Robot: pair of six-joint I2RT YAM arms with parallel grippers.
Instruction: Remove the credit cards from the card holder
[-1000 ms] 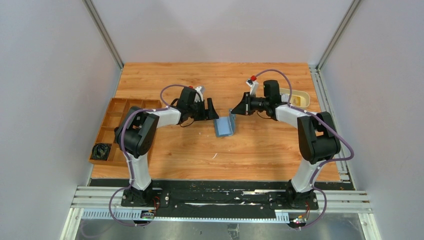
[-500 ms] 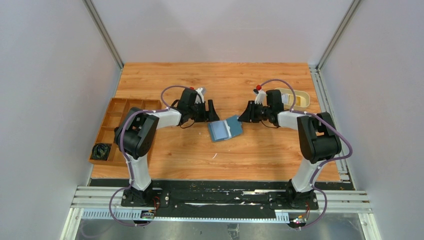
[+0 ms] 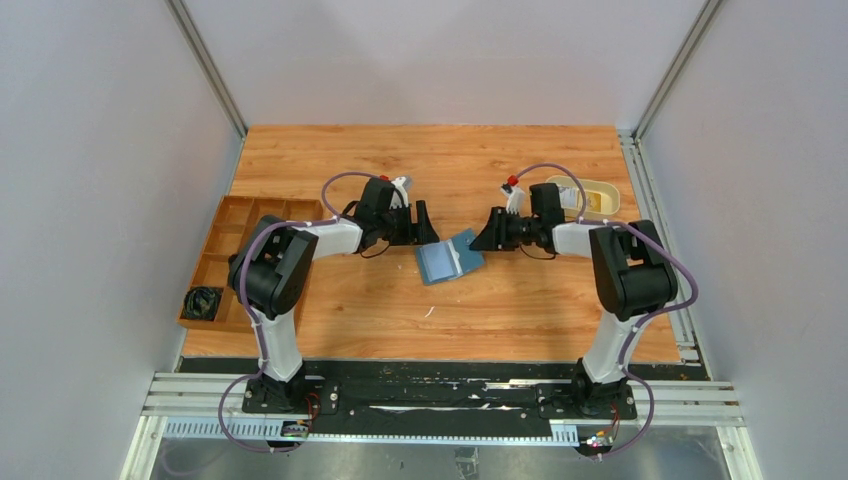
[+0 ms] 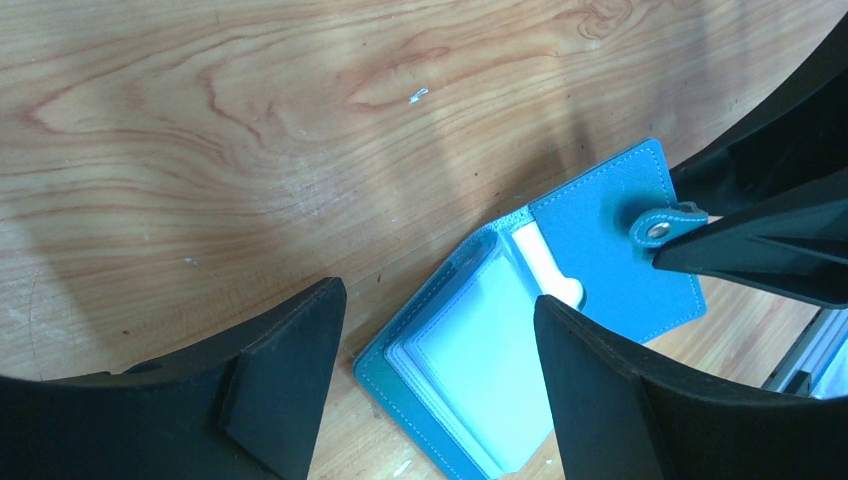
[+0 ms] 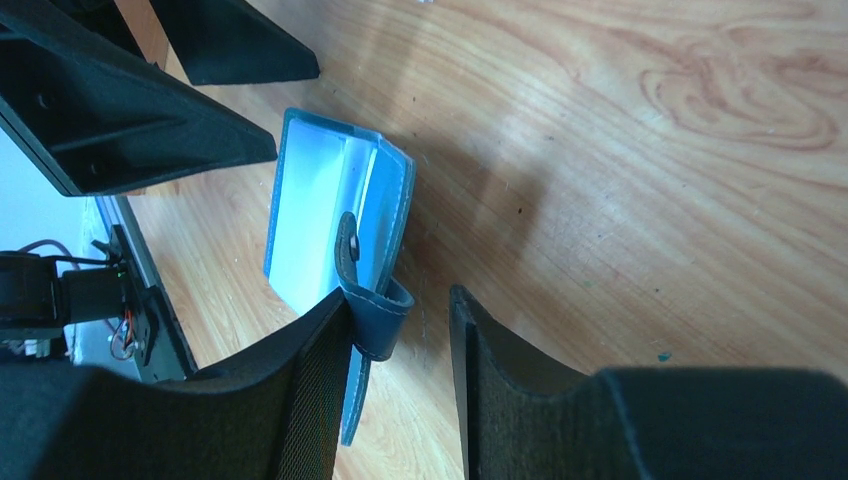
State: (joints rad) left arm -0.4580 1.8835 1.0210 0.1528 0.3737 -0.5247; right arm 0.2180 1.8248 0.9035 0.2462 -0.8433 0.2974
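One card holder (image 3: 450, 258), one compartment tray (image 3: 240, 215), one oval dish (image 3: 609, 189)

Overhead, close wrists; common card holder (image 3: 449, 258)

I saw bare table (image 3: 400, 300) at six o'clock of the card holder (image 3: 450, 258), left gripper (image 3: 427, 223) blocking eleven, right gripper (image 3: 480, 239) blocking two.

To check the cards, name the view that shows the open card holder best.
Left wrist: the card holder lies open toward the lens, whitish cards visible inside. Right wrist sees it obliquely, tab foremost. The top view shows it small.
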